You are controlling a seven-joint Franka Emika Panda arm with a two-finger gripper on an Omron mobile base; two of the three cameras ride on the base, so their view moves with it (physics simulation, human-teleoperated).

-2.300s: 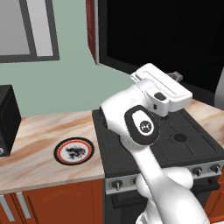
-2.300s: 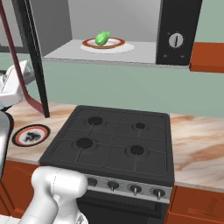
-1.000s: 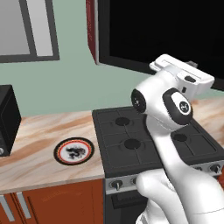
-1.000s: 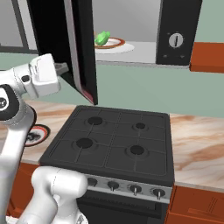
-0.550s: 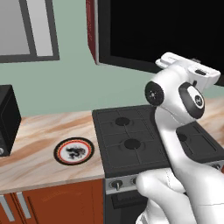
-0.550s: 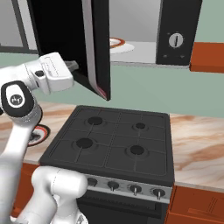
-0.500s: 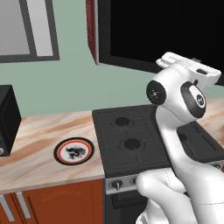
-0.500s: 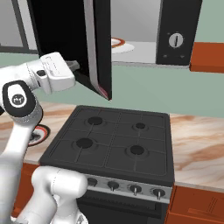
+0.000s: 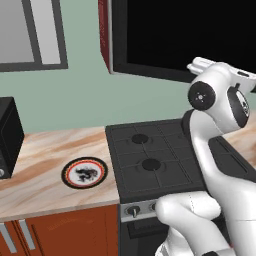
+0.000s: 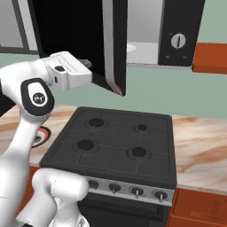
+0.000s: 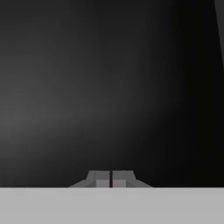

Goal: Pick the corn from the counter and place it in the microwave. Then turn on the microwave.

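Observation:
The microwave (image 10: 177, 31) hangs above the stove with its glossy black door (image 10: 71, 31) swung most of the way toward its opening. The corn is hidden behind that door; only a sliver of the white plate (image 10: 131, 47) inside shows past the door's edge. My gripper (image 10: 88, 64) is shut, empty, and pressed against the door's outer face near its lower edge. In the hand view the two fingertips (image 11: 111, 179) sit together right up against the dark door (image 11: 109, 87). From the left base view the door (image 9: 180, 35) spreads black behind my arm.
A black gas stove (image 10: 115, 142) lies below the microwave. The marble counter (image 9: 45, 165) to its left carries a round black-and-red-rimmed plate (image 9: 84, 173) and a black box (image 9: 7, 135) at the far left. More counter (image 10: 199, 146) runs to the right of the stove.
My arm has swept rightward, pushing the microwave door further toward shut. The corn and most of its plate have gone out of sight behind the door.

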